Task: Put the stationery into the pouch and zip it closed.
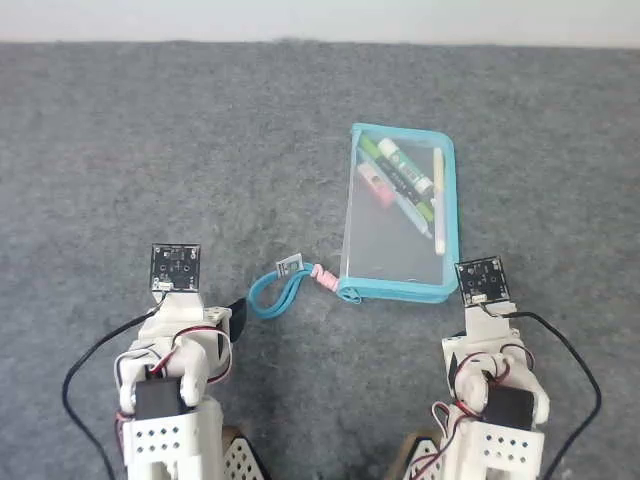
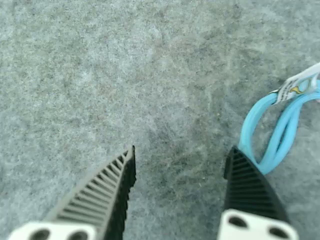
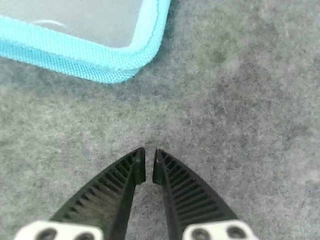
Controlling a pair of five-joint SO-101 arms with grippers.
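Observation:
The pouch (image 1: 395,240), clear with turquoise trim, lies flat right of the table's centre. Inside its far end lie several stationery pieces: a green-and-white marker (image 1: 405,167), a pink piece (image 1: 375,185) and a yellow pen (image 1: 438,200). A pink zip pull (image 1: 322,275) and a blue strap loop (image 1: 275,290) stick out of its near left corner. My left gripper (image 2: 182,160) is open over bare carpet, one finger beside the strap (image 2: 272,135). My right gripper (image 3: 149,162) is shut on nothing, just short of the pouch's near right corner (image 3: 100,55).
Grey carpet (image 1: 180,150) covers the whole table, with open room to the left and beyond the pouch. The left arm (image 1: 175,340) and right arm (image 1: 490,370) sit at the near edge, cables looping beside each.

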